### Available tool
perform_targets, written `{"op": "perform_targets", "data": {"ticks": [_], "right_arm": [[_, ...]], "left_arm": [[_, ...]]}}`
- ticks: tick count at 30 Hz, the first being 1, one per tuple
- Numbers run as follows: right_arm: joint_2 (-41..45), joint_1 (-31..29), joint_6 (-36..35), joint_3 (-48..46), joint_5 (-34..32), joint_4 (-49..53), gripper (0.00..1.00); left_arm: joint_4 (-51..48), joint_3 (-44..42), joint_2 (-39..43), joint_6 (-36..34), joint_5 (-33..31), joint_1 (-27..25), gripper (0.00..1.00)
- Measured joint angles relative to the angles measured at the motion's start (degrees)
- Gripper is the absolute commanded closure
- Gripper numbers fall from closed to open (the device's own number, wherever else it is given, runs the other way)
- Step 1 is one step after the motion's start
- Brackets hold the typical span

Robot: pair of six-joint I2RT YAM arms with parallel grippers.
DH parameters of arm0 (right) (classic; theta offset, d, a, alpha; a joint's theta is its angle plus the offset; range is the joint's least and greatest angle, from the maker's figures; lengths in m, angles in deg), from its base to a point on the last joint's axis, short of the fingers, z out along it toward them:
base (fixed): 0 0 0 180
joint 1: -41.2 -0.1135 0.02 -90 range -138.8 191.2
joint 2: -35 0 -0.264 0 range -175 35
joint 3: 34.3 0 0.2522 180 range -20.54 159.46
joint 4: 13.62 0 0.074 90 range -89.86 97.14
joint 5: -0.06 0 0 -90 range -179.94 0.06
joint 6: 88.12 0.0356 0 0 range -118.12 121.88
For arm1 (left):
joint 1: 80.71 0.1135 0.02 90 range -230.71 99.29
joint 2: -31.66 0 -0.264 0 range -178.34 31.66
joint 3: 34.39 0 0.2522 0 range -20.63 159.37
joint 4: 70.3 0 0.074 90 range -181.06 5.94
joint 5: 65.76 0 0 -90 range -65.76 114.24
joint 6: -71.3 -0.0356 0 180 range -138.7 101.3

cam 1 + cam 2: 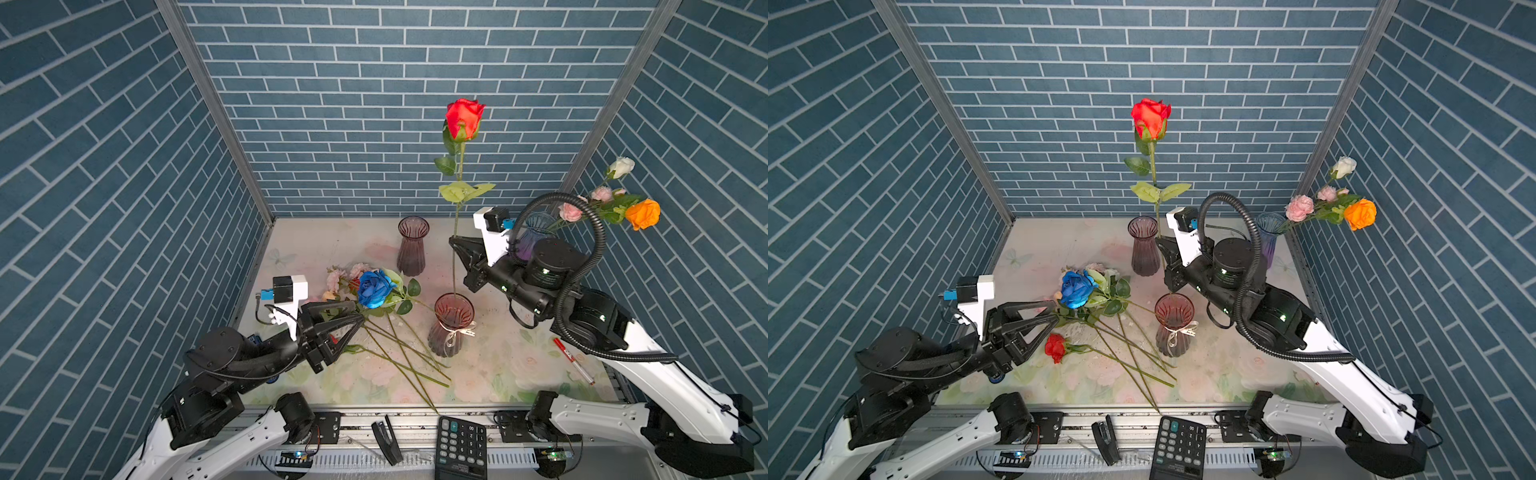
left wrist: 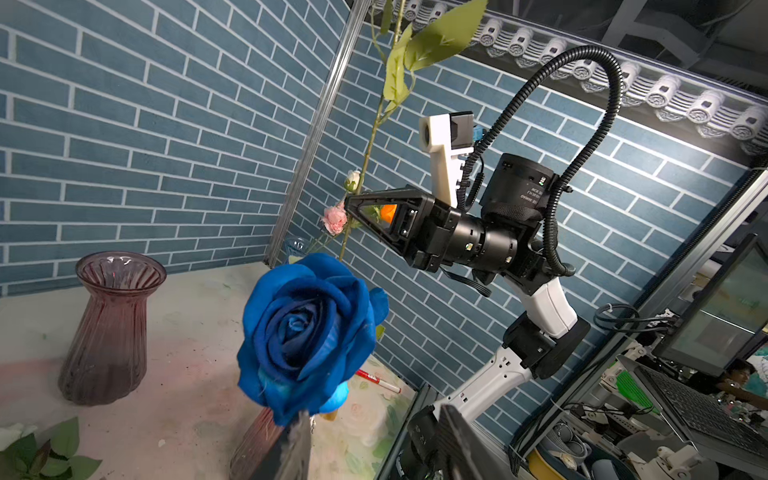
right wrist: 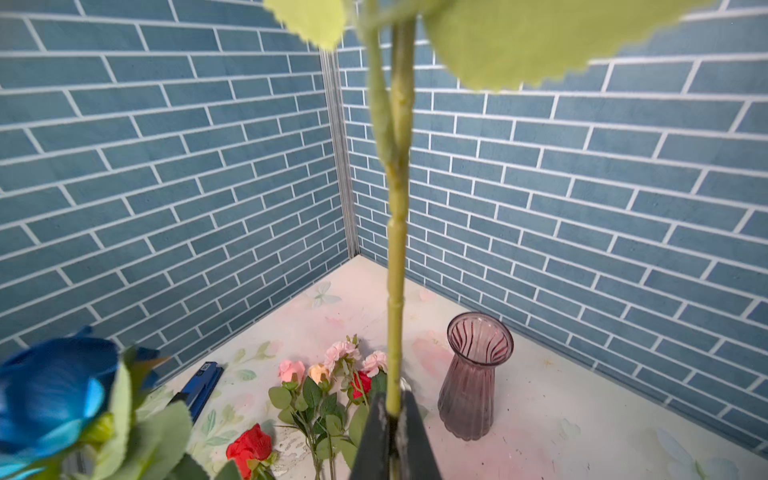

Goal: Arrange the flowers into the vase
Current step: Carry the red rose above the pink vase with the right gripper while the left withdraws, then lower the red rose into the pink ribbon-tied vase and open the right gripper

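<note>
Top views, right pincer: the right pincer (image 1: 454,241) is clamped shut on the stem of the red rose (image 1: 464,118), gripping it below the leaves.
Top views, red rose: it stands nearly upright. The bloom is at 12 o'clock from the right pincer, high against the brick wall. The stem's lower end is at 6 o'clock and reaches the mouth of the bow vase (image 1: 452,328); how deep it goes I cannot tell.
Top views, left pincer: the left pincer (image 1: 1056,316) hangs over the worktop (image 1: 1059,249) at 9 o'clock from the bow vase. From above its jaw tips stand apart, so the gap shows.
Top views, blue rose: the blue rose (image 1: 1076,289) sits just off the left pincer's tip, at 1 o'clock.
Top views, other flowers: the other flowers (image 1: 1133,357) lie flat on the worktop, stems fanned toward 5 o'clock from the left pincer. A small red rose (image 1: 1054,347) lies at 6 o'clock from its tip.
Top views, rear vases: the plain vase (image 1: 412,247) stands at 11 o'clock from the bow vase. The blue vase (image 1: 1268,237), between 1 and 2 o'clock, holds white, pink and orange blooms (image 1: 1360,214).
Left wrist view, left pincer: its fingers (image 2: 297,444) stand well apart, about half open. The blue rose (image 2: 307,332) rises right beside one finger, and the bloom hides any contact.
Right wrist view, right pincer: the fingers (image 3: 374,440) press together on the green stem. The plain vase (image 3: 473,382) and the other flowers (image 3: 332,374) lie beyond on the worktop.
</note>
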Motion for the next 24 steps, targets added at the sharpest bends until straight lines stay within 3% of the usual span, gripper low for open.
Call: {"op": "perform_targets", "data": {"ticks": [10,16,17,19,20,22,24], "right_arm": [[8.41,2.16,8.28,-17.81,-0.66,-7.21,1.0],[9.97,2.19,13.46,-23.69,-0.9,-9.4,1.0],[9.97,2.21,14.23,-24.22,-0.9,-9.49,0.91],[9.64,2.21,15.76,-24.55,-0.68,-9.38,0.51],[9.25,2.23,16.11,-24.48,-0.52,-9.25,0.4],[8.04,2.29,16.15,-23.65,-0.26,-7.52,0.33],[6.8,2.29,16.0,-22.36,-0.09,-5.25,0.31]], "left_arm": [[0.52,-2.21,1.79,1.16,-0.42,0.0,0.51],[1.27,-2.54,1.36,1.57,-0.42,0.0,0.52],[1.49,-2.56,1.25,1.62,-0.42,0.0,0.51],[1.97,-2.78,1.2,1.77,-0.44,0.0,0.51],[2.1,-2.95,1.2,1.88,-0.5,0.0,0.51],[2.38,-3.43,1.22,2.21,-0.74,0.0,0.51],[2.32,-3.93,1.25,2.49,-1.2,0.0,0.51]]}}
